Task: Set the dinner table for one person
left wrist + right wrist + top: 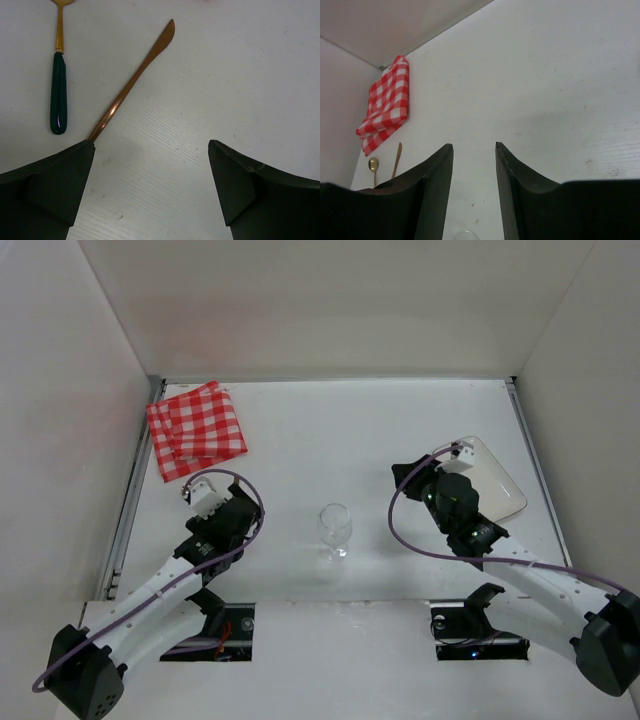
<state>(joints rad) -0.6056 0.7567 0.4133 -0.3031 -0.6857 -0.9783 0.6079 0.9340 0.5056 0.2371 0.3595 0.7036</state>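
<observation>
Two claws over one matte white desk [330, 430], a broad flat top edged by thin metal rails.
One folded red-and-white checked cloth [197, 430] lies far left, one clear stemmed wine glass [335, 528] stands near the middle, and one glossy white rectangular plate [495, 480] with rounded corners sits right. One slim copper knife [135, 80] and one gold spoon with a dark green handle [58, 90] lie apart on the left, nearer than the cloth. Left claw [151, 150] gapes wide, gripping nothing, the knife's handle end vanishing behind one finger. Right claw [474, 150] is parted narrowly, also bare.

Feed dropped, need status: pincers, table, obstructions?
Left pincer open beside knife. Right pincer open, empty. Table unset; cloth, plate at edges. Glass between arms.
</observation>
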